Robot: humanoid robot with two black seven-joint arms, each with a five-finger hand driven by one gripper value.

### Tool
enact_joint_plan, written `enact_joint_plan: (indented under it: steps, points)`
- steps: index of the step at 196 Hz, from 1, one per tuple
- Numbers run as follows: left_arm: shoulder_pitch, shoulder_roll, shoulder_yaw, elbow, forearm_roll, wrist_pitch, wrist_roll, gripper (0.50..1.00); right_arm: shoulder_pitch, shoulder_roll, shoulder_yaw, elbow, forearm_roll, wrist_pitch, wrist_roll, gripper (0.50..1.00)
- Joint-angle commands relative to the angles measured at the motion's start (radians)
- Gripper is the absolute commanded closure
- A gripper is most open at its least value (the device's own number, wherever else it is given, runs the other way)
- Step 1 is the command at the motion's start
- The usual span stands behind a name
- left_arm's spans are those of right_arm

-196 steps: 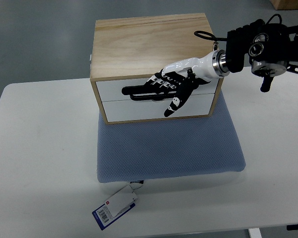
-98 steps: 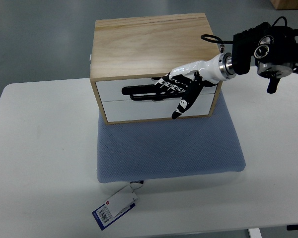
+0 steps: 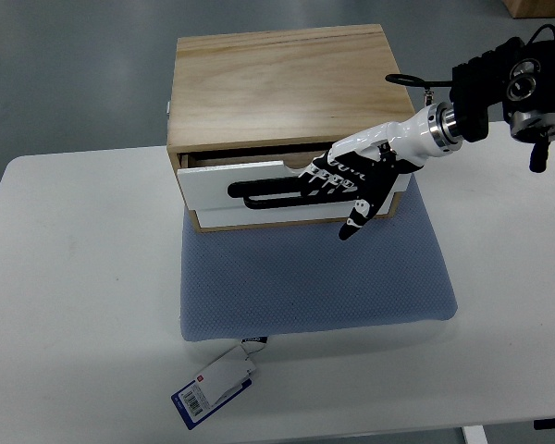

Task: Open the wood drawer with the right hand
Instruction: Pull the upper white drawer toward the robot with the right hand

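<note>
A light wood box (image 3: 277, 79) with two white drawer fronts stands at the back of a blue pad (image 3: 314, 273). The upper drawer (image 3: 213, 180) is pulled out a little, and a dark gap shows behind its front. My right hand (image 3: 338, 185) comes in from the upper right, white and black, with its fingers curled over the black handle (image 3: 264, 191) of that drawer. Its thumb hangs down in front of the lower drawer (image 3: 259, 218). The left hand is out of view.
The pad lies on a white table (image 3: 74, 277). A blue and white tag (image 3: 213, 387) lies near the table's front edge, attached to the pad. Grey floor shows beyond the table.
The right hand has pulled toward me and to the right with the handle. The upper drawer, flush one second ago, now stands out from the box by a small gap.
</note>
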Motion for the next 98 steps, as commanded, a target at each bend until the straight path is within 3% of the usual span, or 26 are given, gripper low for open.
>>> enact_joint_plan:
  steps: [1, 98]
  points:
    - [0.000, 0.000, 0.000, 0.000, 0.000, 0.000, 0.000, 0.500, 0.004, -0.013, 0.000, 0.026, 0.001, 0.005, 0.000, 0.572]
    - [0.000, 0.000, 0.000, 0.000, 0.000, 0.000, 0.000, 0.500, 0.004, -0.062, 0.000, 0.081, -0.011, 0.060, 0.002, 0.572]
